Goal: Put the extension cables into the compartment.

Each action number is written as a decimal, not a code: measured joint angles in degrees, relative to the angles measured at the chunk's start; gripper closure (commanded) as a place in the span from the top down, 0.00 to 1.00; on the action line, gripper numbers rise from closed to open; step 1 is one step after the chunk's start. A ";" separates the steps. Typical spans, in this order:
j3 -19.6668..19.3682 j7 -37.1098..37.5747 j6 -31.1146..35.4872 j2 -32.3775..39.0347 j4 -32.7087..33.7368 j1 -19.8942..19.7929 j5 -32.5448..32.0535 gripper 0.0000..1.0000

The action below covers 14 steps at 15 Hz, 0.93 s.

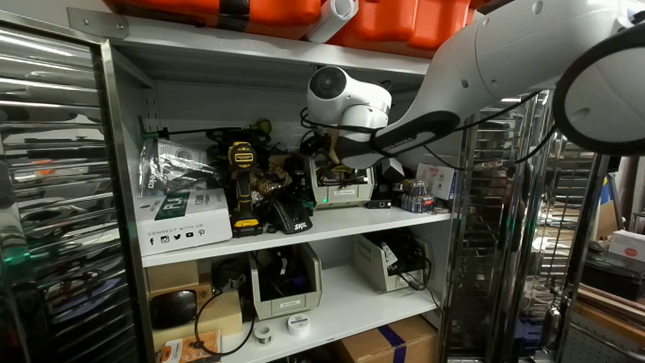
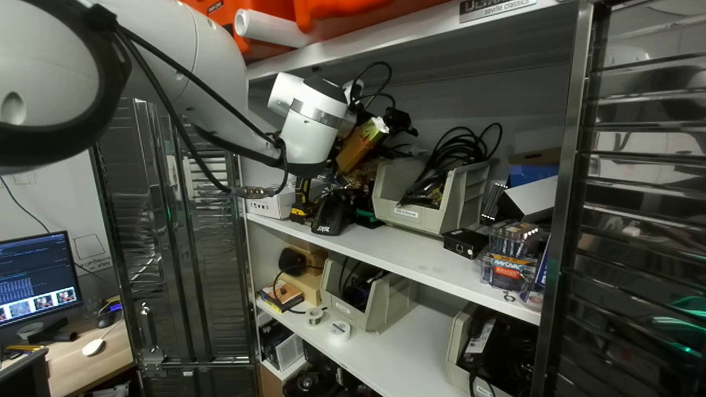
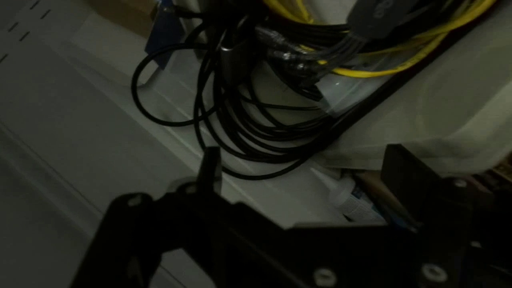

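The extension cables point(image 2: 463, 146) are thin black cords in loose coils, sticking up over the back of a grey bin on the upper shelf. In the wrist view the coils point(image 3: 248, 144) hang over the bin's edge, just beyond the fingertips. In an exterior view the arm mostly hides them. The compartment, the upper white bay, shows its shelf board point(image 2: 397, 251) and in an exterior view its back wall point(image 1: 201, 106). My gripper point(image 3: 304, 160) is open, with nothing between its fingers. In an exterior view the gripper point(image 2: 405, 124) is above the bin, beside the coils.
The grey bin point(image 2: 469, 193) also holds yellow cords. Power tools point(image 1: 243, 186) and a white box point(image 1: 184, 222) stand left of it. A black device point(image 2: 466, 242) and a battery pack point(image 2: 510, 253) stand right. More bins point(image 1: 287, 297) fill the lower bay. Cabinet doors point(image 1: 60, 201) flank the shelves.
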 measured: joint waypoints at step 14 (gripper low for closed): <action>23.63 -48.01 -9.47 -28.59 -37.39 -19.78 57.94 1.00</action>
